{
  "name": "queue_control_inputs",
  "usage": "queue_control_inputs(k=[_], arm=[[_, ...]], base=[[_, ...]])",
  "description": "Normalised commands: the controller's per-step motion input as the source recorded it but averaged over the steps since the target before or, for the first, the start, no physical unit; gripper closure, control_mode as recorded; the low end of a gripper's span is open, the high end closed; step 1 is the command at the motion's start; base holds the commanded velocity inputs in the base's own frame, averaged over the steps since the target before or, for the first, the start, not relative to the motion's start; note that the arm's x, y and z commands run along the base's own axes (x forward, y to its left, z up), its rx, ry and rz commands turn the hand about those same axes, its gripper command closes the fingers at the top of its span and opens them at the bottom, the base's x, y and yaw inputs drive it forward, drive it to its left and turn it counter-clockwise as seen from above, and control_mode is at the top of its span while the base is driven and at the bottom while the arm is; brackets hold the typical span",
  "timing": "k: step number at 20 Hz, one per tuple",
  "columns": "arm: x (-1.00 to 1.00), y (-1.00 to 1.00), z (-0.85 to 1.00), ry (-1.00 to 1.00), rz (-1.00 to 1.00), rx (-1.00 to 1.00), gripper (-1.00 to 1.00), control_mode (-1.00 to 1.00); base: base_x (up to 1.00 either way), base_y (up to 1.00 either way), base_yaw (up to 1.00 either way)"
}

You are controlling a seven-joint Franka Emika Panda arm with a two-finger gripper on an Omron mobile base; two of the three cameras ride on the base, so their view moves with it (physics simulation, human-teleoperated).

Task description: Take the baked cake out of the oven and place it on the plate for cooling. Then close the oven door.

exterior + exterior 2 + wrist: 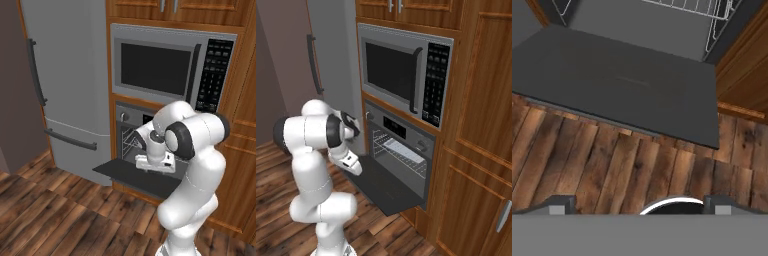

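Arm pose was recorded first: the white arm was folded at the elbow in front of the oven (401, 150), with the hand turned downward above the near edge of the oven door (383, 187). The gripper (639, 206) was seen in the hand view pointing at the wooden floor (612, 170) just in front of that door. Its fingers (559, 204) were spread fully apart, and nothing was held between them.

The oven door was found dropped flat, its dark inner face upward and nothing resting on it. The oven cavity was open, and a wire rack (401, 156) was seen inside. A flat, pale grey object (404, 150) was noted lying on the rack; whether it was the cake could not be told.

Above the oven, the silver microwave (406, 70) was shut. To the left, the grey fridge (65, 85) was closed. Wooden cabinets (476, 125) were noted to the right of the oven.
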Motion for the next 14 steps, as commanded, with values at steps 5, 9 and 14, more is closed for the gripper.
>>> queue_control_inputs(k=[5,9,14], arm=[[0.69,0.80,1.00,0.02,-0.16,0.01,-1.00,-1.00],[0.79,0.71,1.00,0.14,-0.10,0.01,-1.00,-1.00],[0.57,0.46,1.00,0.25,-0.23,0.10,-1.00,-1.00]], base=[[0.00,0.00,0.00],[0.00,0.00,0.00],[0.00,0.00,0.00]])
